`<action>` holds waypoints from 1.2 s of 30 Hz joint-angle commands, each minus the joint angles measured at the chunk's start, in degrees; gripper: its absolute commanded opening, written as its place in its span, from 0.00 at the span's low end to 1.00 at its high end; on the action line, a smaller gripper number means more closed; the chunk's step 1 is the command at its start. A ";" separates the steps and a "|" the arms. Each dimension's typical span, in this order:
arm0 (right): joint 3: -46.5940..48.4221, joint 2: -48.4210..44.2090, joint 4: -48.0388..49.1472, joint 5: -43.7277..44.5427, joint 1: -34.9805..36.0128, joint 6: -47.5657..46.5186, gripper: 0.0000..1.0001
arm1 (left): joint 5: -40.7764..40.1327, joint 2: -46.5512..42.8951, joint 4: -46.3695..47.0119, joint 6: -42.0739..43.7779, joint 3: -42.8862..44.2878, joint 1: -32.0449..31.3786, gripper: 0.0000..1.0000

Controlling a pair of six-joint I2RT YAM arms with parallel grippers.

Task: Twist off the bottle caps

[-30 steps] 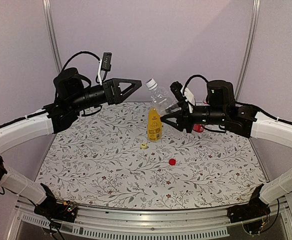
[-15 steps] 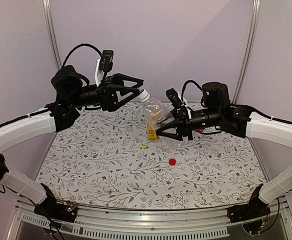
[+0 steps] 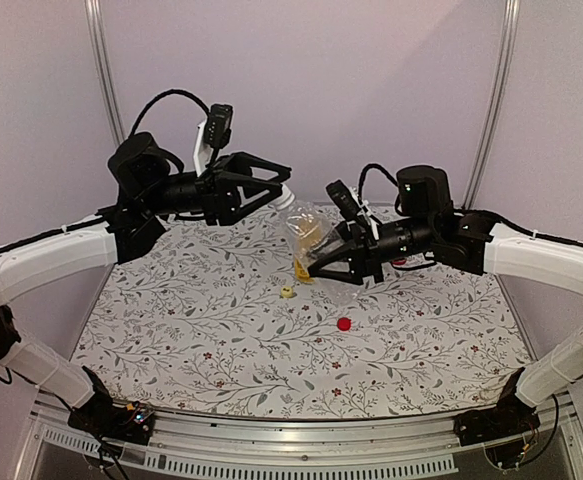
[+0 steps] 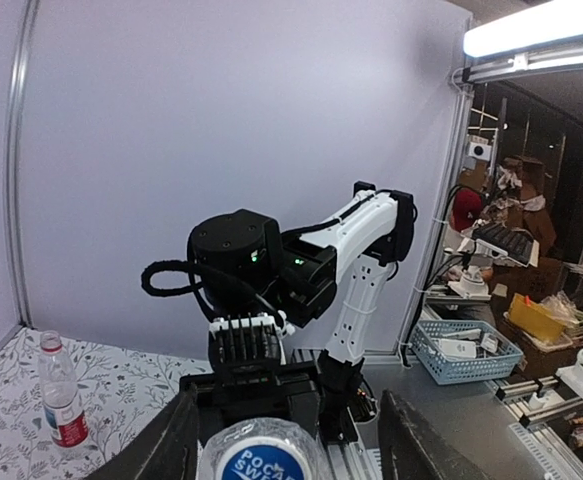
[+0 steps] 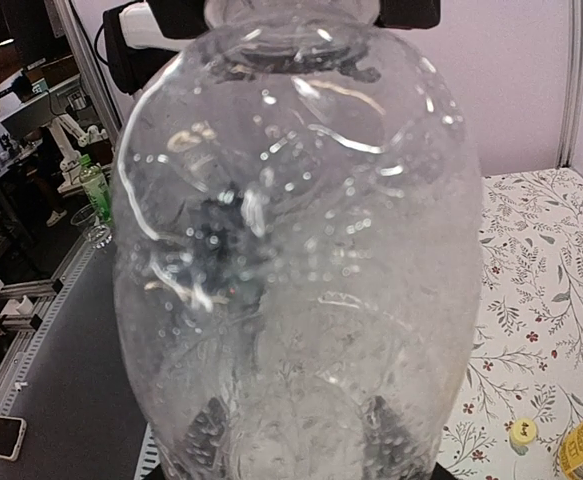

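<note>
Top external: right gripper [image 3: 321, 255] clamps clear bottle [image 3: 306, 222] in mid-air, tilted toward left gripper [image 3: 279, 187]. Left wrist: left jaws spread wide either side of blue cap [image 4: 261, 462], not touching it

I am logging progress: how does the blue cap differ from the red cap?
The blue cap sits on the clear bottle, raised between the open fingers of the left gripper; the red cap lies loose on the table. The blue cap carries white lettering; the red cap looks plain. Both are small and round.
</note>
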 commanded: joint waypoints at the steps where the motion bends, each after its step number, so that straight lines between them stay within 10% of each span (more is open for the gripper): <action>1: 1.69 0.69 1.60 -1.63 -0.51 0.73 0.28 | 1.21 1.33 1.27 0.19 1.08 -0.86 0.58; 18: 1.44 0.60 3.00 2.59 -0.69 1.50 0.28 | -0.72 1.46 0.80 -0.44 1.18 -1.34 0.29; 22: 2.60 0.51 -0.04 12.40 -0.64 1.36 0.28 | -8.34 1.03 -6.28 -0.61 2.84 -2.15 0.14; 29: 4.88 1.52 -3.04 38.91 0.45 -1.39 0.27 | -36.21 3.30 -23.33 -8.63 9.21 -5.64 0.14; 36: 3.30 2.40 2.36 54.78 3.50 -7.13 0.27 | -43.81 5.74 -21.11 -15.76 9.83 -6.99 0.16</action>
